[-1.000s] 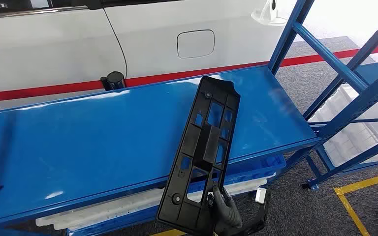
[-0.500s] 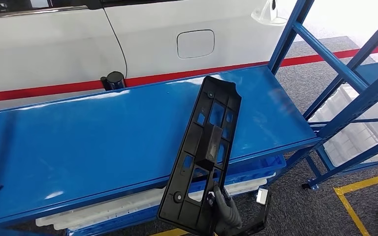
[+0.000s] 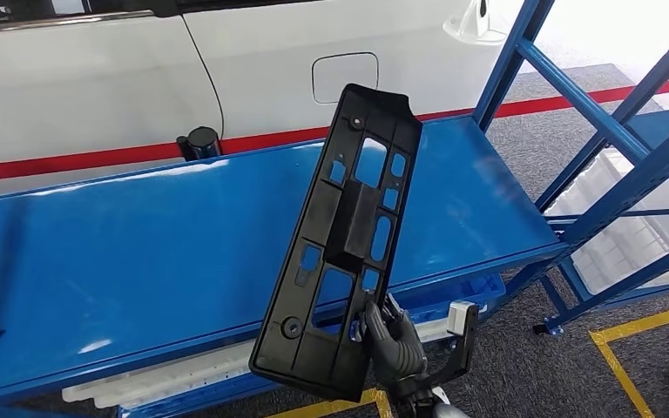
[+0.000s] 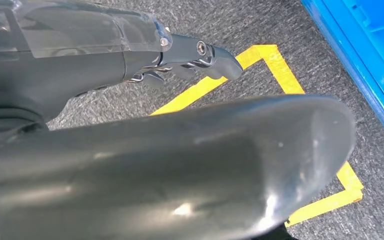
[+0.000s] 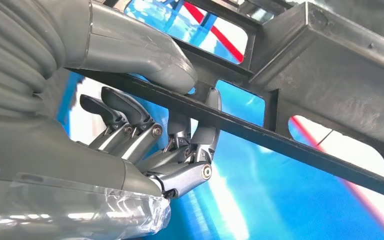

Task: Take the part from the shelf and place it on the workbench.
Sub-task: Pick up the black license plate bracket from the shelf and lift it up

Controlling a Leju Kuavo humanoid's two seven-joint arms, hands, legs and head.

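1. The part (image 3: 340,235), a long black plastic frame with many cut-out windows and a raised block in its middle, is held in the air, clear of the tabletop (image 3: 139,252).
2. It stands steeply tilted: its near end is low at the near edge of the scene, and its far end leans away and to the right, reaching up in front of the white car (image 3: 96,78).
3. The right hand (image 3: 392,344) grips the part at its near right corner.
4. In the right wrist view the thick grey thumb (image 5: 145,55) presses on one face of a thin bar of the part (image 5: 300,60), and the dark fingers (image 5: 200,135) curl against the other face, so the bar is pinched between them.
5. The left hand (image 4: 180,55) hangs over grey carpet (image 4: 130,95) marked with yellow tape (image 4: 280,65); its fingers (image 4: 220,60) are open and stretched out and hold nothing.
6. The tabletop is a glossy blue steel surface that spans most of the scene, behind and below the part.
7. A small black round cap (image 3: 199,139) sits at the far edge of the tabletop, to the left of the part and well apart from it.
8. White trays (image 3: 183,370) lie on a lower level under the tabletop.
9. A blue shelf (image 3: 627,139) with slanted struts stands to the right, with more white trays (image 3: 627,235) inside it.
10. A red stripe (image 3: 70,161) runs along the foot of the car, behind the tabletop.
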